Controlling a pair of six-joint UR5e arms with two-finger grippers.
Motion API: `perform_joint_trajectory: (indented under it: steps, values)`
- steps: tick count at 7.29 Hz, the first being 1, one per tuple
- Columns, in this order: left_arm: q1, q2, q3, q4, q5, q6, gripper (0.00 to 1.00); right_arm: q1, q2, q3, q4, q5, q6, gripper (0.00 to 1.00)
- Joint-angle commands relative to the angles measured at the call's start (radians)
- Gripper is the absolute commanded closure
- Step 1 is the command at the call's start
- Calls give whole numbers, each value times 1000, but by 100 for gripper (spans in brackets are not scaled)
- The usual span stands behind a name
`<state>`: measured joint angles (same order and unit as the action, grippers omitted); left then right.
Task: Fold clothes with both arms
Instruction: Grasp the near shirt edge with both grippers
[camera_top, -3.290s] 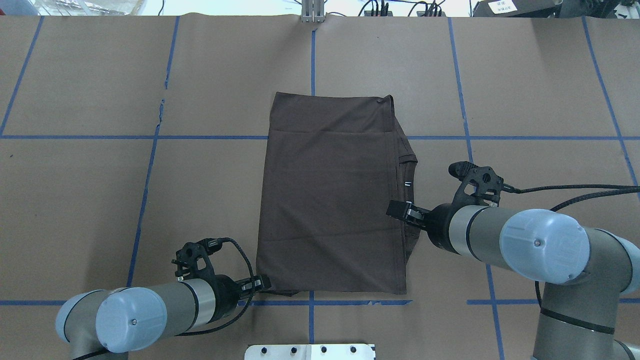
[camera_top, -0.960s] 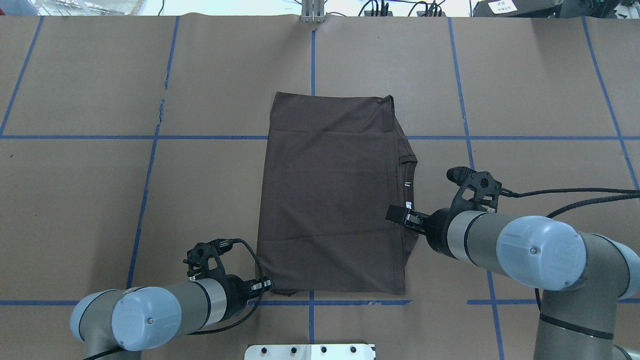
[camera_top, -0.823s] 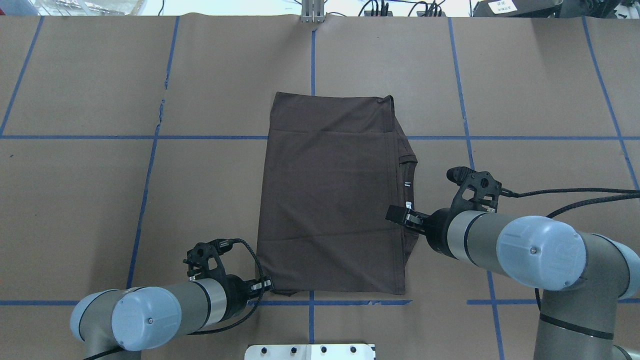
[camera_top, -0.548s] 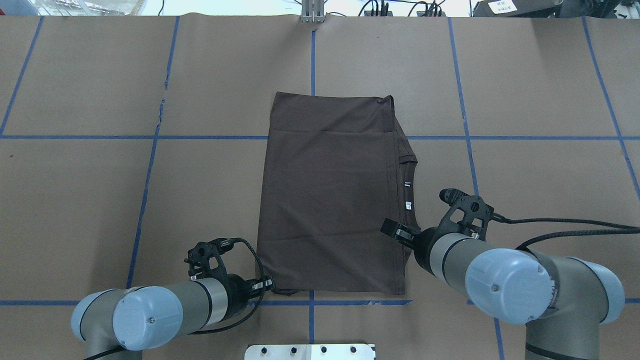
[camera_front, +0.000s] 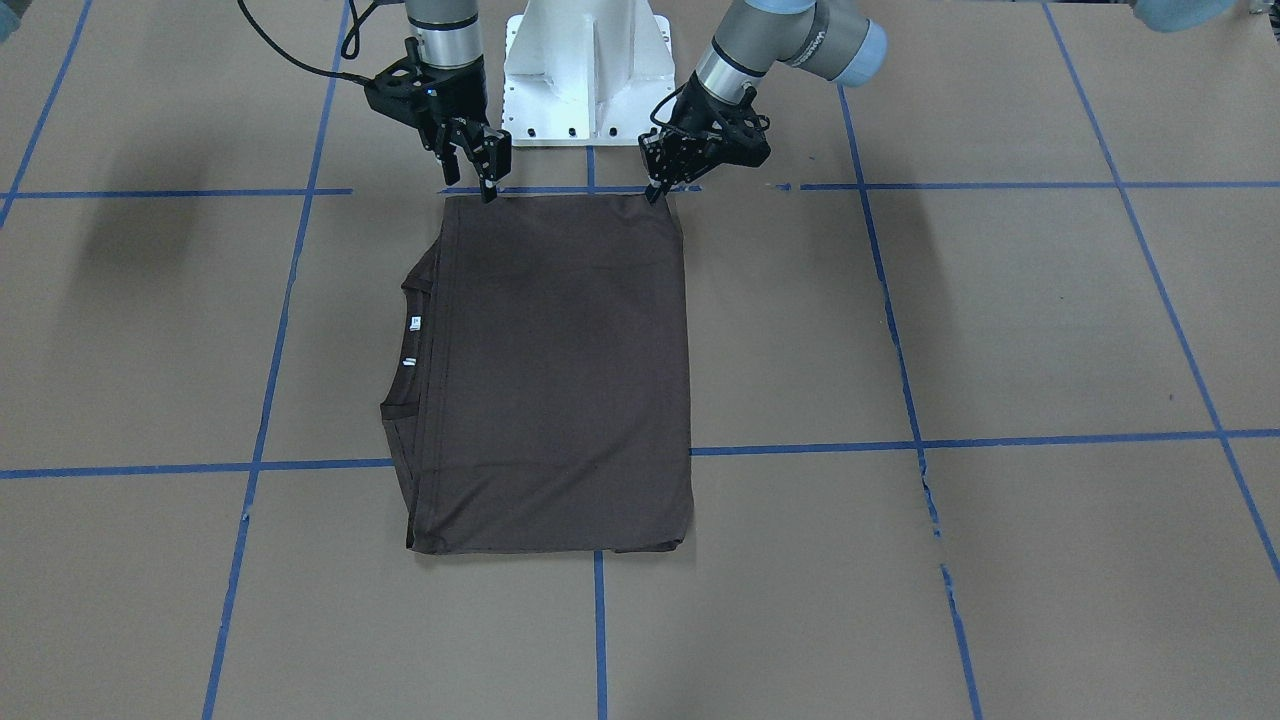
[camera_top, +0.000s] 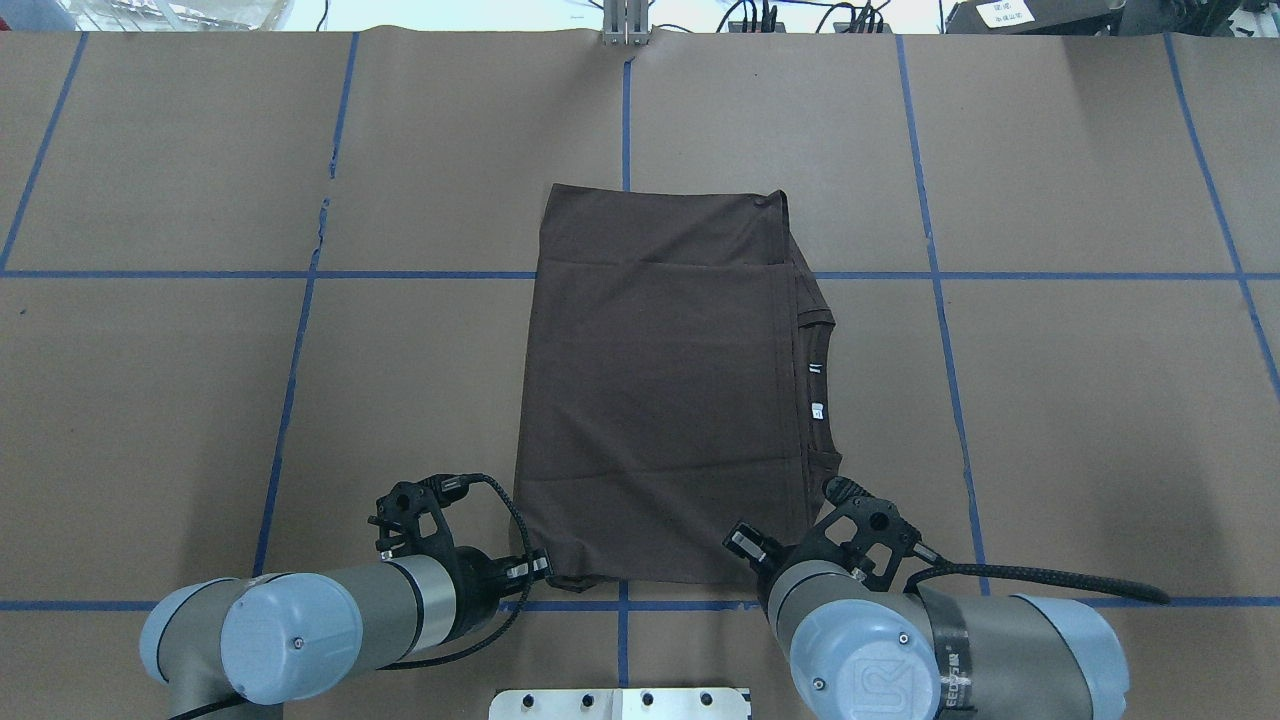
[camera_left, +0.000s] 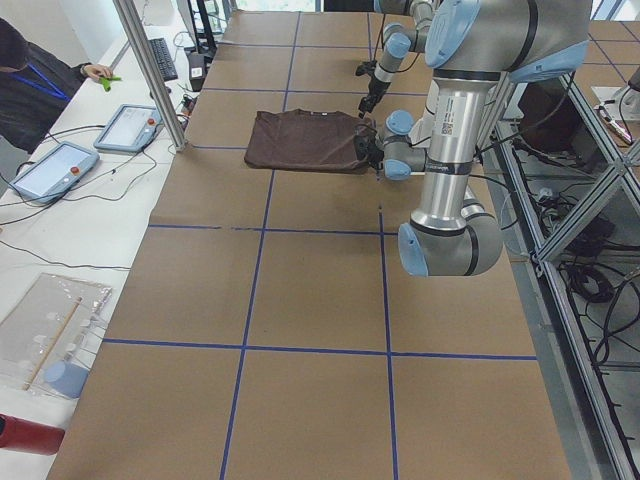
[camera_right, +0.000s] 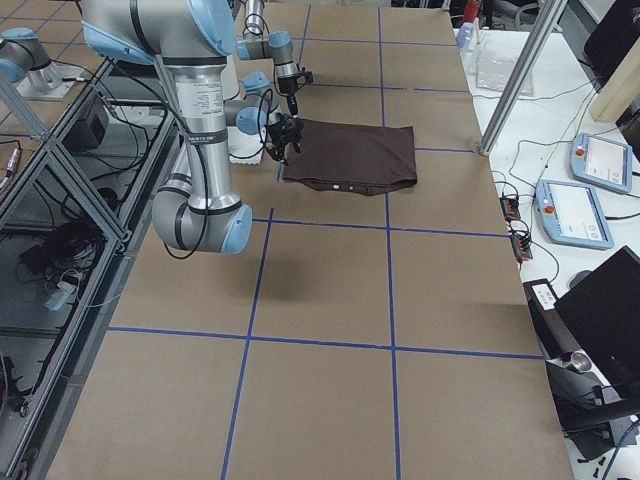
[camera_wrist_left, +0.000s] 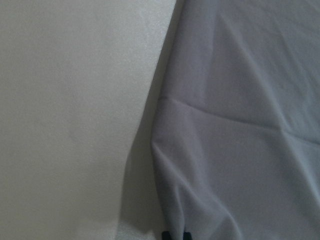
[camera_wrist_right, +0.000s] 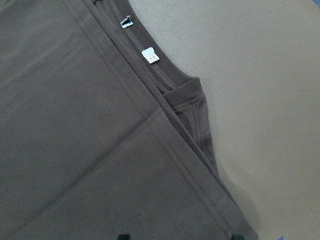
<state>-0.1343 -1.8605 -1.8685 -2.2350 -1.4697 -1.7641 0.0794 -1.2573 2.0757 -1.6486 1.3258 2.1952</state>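
Note:
The dark brown T-shirt lies folded into a flat rectangle mid-table, collar and white neck tags along its right edge. My left gripper sits at the shirt's near left corner, shut on the cloth; in the left wrist view the fabric puckers toward the closed tips. My right gripper hovers over the shirt's near edge towards the right corner, open: its tips stand wide apart over the hem. The front view shows both, left gripper and right gripper, at the edge of the shirt nearest the robot.
The white pedestal base stands just behind the shirt's near edge. Blue tape lines cross the brown paper table cover. A person and tablet pendants are at the far side bench.
My right arm swung back from the middle of the shirt's right edge to its near edge by the right corner. The left gripper stayed at the near left corner.

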Motion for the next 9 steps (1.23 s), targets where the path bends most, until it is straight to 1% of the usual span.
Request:
perform_joint_trajectory:
  steps: [1, 4, 9]
  values:
    - [-1, 3, -15, 0, 3, 0, 100, -23, 6, -43, -14, -2, 43, 33]
    - [-1, 6, -21, 0, 3, 0, 100, -23, 16, -58, -14, -11, 43, 33]
    - [-1, 7, -23, 0, 5, 0, 100, -9, 39, -117, -14, -19, 37, 33]
